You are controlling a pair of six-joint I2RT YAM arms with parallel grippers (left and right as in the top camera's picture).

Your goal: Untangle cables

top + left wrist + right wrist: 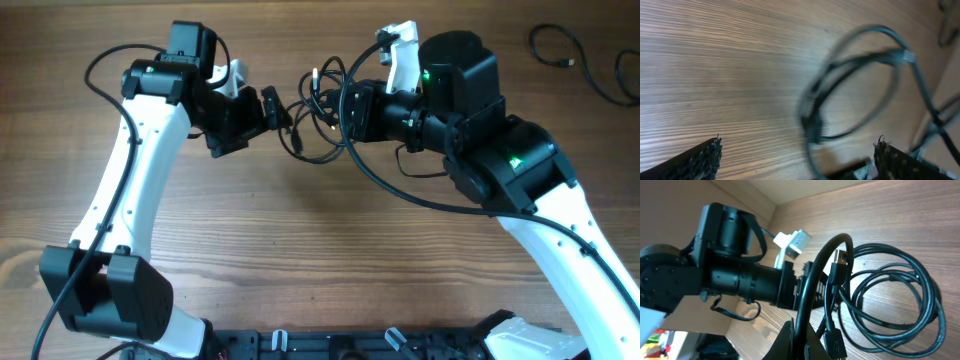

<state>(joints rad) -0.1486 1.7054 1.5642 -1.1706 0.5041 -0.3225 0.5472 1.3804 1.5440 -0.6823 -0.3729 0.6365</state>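
Observation:
The cables [318, 125] form a small black coil held in the air above the wooden table between my two grippers. My right gripper [338, 105] is shut on one strand of the coil. In the right wrist view that strand [812, 280] rises in an arch out of the shut right gripper [800, 323], and the other loops [900, 305] hang in the air above the wood with a plug [834, 342] hanging beside the jaws. My left gripper [262, 125] stands wide open just left of the coil. In the left wrist view a blurred loop of cable [855, 85] lies ahead of the open left gripper [799, 147], partly between its fingers [700, 160].
Two more loose black cables lie at the far right of the table, one a small loop [555, 45], the other [625, 80] at the edge. The left arm [740, 280] stands close in front of the right wrist camera.

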